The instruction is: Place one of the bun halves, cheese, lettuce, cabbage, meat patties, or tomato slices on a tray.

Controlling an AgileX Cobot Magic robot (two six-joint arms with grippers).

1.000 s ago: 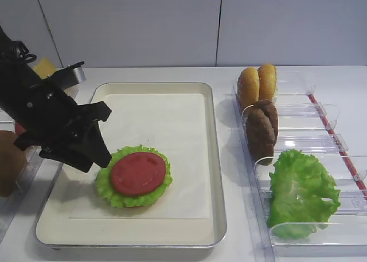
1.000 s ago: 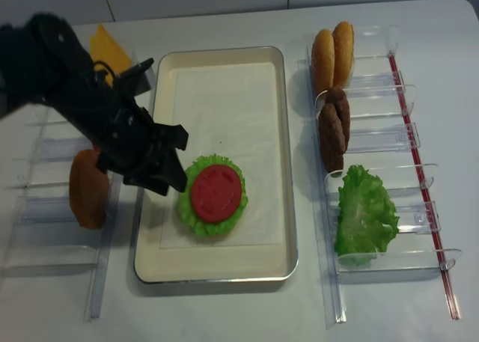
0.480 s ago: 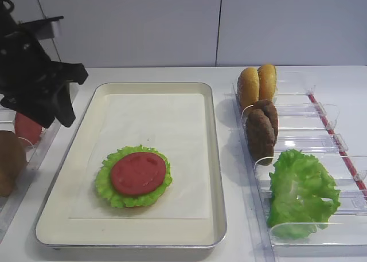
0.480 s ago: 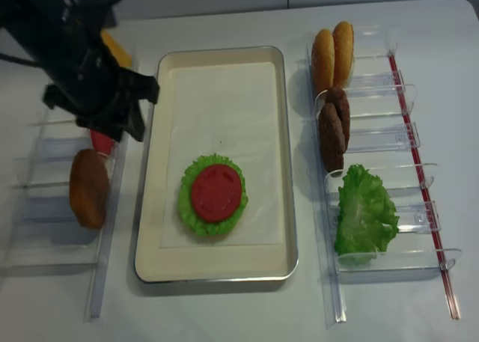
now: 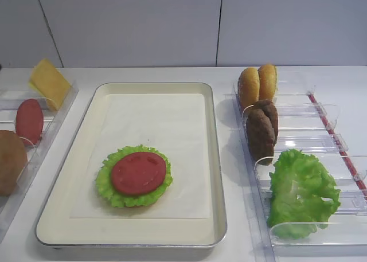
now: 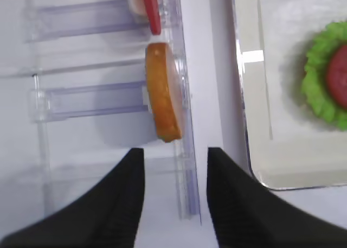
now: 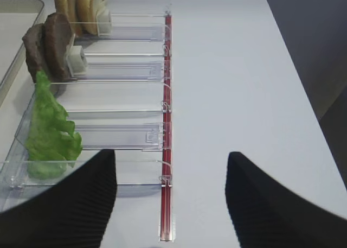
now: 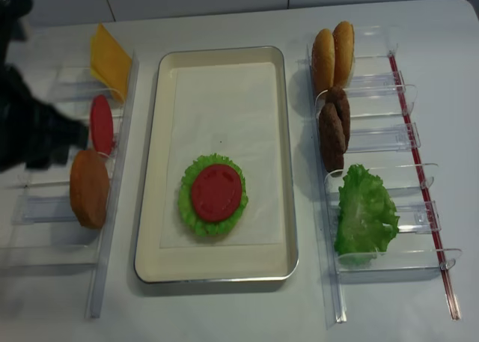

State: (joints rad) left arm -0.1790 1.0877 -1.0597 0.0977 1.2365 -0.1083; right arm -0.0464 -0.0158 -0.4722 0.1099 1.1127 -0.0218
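Tomato slice point(image 5: 138, 172) on lettuce point(image 5: 133, 176) (tray point(image 5: 213, 159)), left gripper point(image 6: 174, 196) seemingly empty

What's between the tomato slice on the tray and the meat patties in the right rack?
Only bare paper liner, the tray rim and a strip of white table; both high views show that stretch between tomato slice and meat patties.

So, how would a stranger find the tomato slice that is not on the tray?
Look at the clear rack left of the metal tray. The tomato slice stands on edge there, between the yellow cheese and a brown bun half: the only red disc in that rack.
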